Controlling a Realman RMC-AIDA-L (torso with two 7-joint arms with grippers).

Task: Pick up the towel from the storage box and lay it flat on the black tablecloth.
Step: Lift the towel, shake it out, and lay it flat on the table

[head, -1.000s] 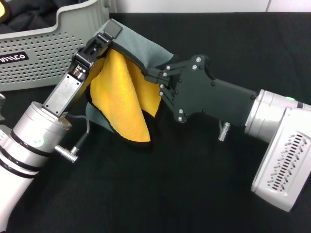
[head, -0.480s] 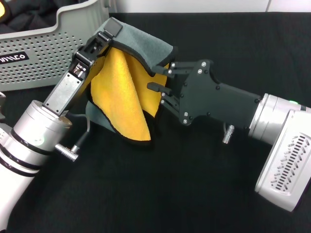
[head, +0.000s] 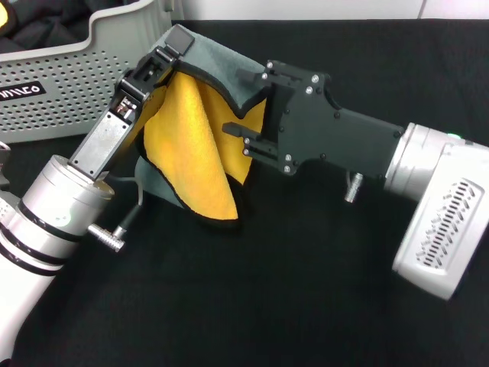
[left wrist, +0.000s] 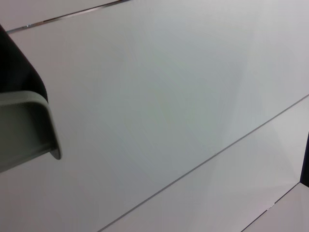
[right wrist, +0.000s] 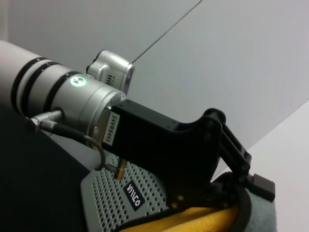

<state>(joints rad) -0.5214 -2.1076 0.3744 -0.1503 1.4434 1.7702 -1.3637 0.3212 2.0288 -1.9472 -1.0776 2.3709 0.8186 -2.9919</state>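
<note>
Orange-yellow and grey-green, the towel (head: 200,138) hangs above the black tablecloth (head: 306,275), just beside the storage box (head: 69,84). The left gripper (head: 170,55) pinches its upper corner, jaws closed on the cloth. The right gripper (head: 243,107) has changed since half a second ago: its jaws now stand wider apart, one finger (head: 256,76) up at the towel's top edge, the other against the yellow face, holding nothing.

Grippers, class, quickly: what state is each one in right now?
Left gripper: shut on the towel, holding it up.
Right gripper: open beside the towel's edge, gripping nothing.
</note>
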